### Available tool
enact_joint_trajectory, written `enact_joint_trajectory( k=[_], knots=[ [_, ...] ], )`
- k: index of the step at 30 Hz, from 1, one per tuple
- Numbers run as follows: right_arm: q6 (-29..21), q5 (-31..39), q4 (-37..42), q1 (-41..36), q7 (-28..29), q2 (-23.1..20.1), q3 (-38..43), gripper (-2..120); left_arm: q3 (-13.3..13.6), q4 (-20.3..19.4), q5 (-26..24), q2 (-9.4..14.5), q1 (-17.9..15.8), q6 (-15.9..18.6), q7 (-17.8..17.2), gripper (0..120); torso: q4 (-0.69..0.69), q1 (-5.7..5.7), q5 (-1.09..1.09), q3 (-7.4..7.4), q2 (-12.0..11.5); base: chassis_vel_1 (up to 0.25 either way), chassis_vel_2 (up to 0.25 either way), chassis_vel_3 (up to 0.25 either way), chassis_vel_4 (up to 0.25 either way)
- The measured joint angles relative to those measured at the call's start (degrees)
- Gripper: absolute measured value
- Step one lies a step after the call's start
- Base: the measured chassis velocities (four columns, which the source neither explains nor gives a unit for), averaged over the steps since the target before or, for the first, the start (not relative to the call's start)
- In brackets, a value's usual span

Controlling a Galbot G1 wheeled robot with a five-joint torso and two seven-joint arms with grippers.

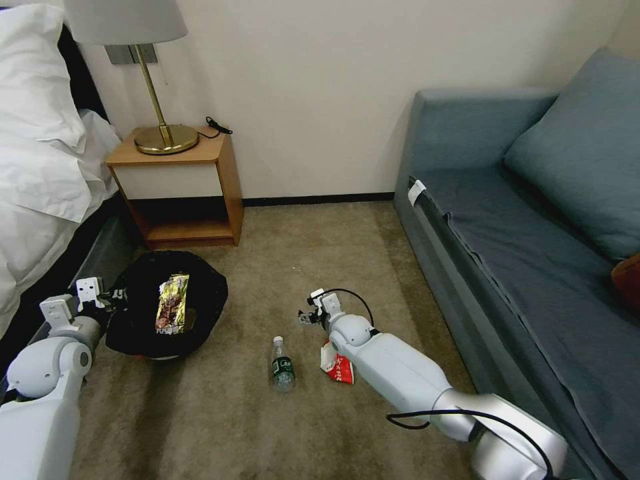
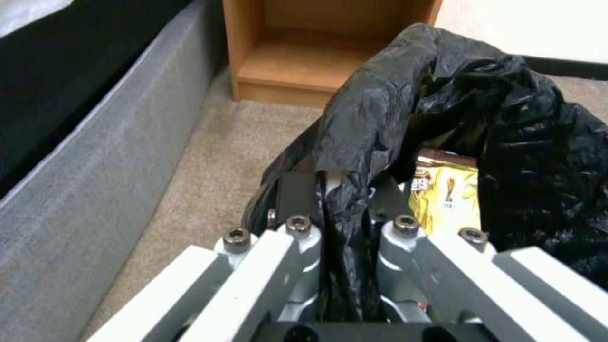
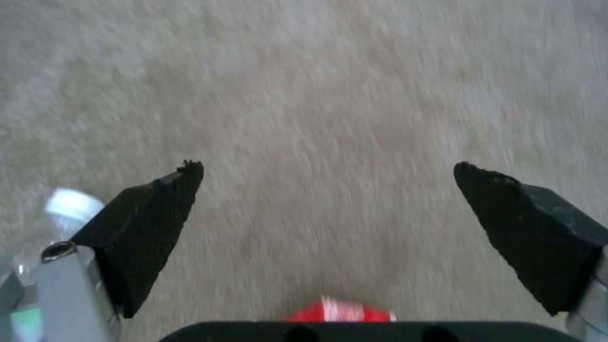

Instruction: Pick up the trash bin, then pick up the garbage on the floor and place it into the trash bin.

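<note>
Beige carpet (image 1: 280, 267) covered the floor between a bed (image 1: 40, 167) on the robot's left and a blue-grey sofa (image 1: 520, 220) on its right, with a wooden nightstand (image 1: 183, 187) and a brass lamp (image 1: 157, 100) against the far wall. Just in front of the nightstand was the trash bin (image 1: 167, 303), its black bag liner (image 2: 405, 109) crumpled over the rim. A gold-brown wrapper (image 1: 172, 303) lay inside it. The left gripper (image 1: 100, 300) was at the side of the bin nearest the bed, and the left wrist view showed it clenched on a fold of the liner at the rim.

Beside the bin, on the bare carpet, a clear plastic bottle (image 1: 283, 365) with a green label lay on its side. A red-and-white packet (image 1: 337, 365) lay near it, partly hidden under the right arm. The right gripper (image 1: 308, 319) hung low over the carpet, just beyond the packet and between the bottle and the sofa. Its black fingertips (image 3: 161, 213) were spread wide apart with nothing between them.
</note>
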Motion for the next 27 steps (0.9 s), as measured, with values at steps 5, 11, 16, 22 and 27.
enact_joint_trajectory(
  k=[5,11,16,22,27],
  knots=[
    [-9.2,10.1,7.0,0.0,8.5,-2.5,-1.0,100,0.4,-0.3,0.1,-0.1,-0.1,0.2,0.0,7,0.01,0.0,-0.01,0.0,0.0,0.0,0.0,0.0,0.0],
    [-14.4,16.1,11.2,-0.5,14.7,-3.1,-1.2,100,0.6,-0.4,0.1,0.2,-0.1,0.3,0.0,7,0.01,0.0,-0.01,0.0,0.0,0.0,0.0,0.0,0.0],
    [-16.2,18.5,12.5,-1.0,17.7,-2.8,-1.4,100,0.7,-0.4,0.1,0.4,-0.1,0.4,0.0,7,0.01,0.0,-0.01,0.0,0.0,0.0,0.0,0.0,0.0],
    [-16.2,19.1,11.9,-2.1,19.5,-2.0,-1.5,100,0.7,-0.8,0.1,0.5,0.3,0.6,0.1,7,0.01,0.0,-0.02,0.0,0.0,0.0,0.0,0.0,0.0],
    [-16.2,18.9,10.4,-2.9,19.7,-1.3,-1.4,100,0.7,-1.1,0.3,0.3,0.6,0.7,0.1,7,0.01,0.0,-0.01,0.0,0.0,0.0,0.0,0.0,0.0]
  ],
)
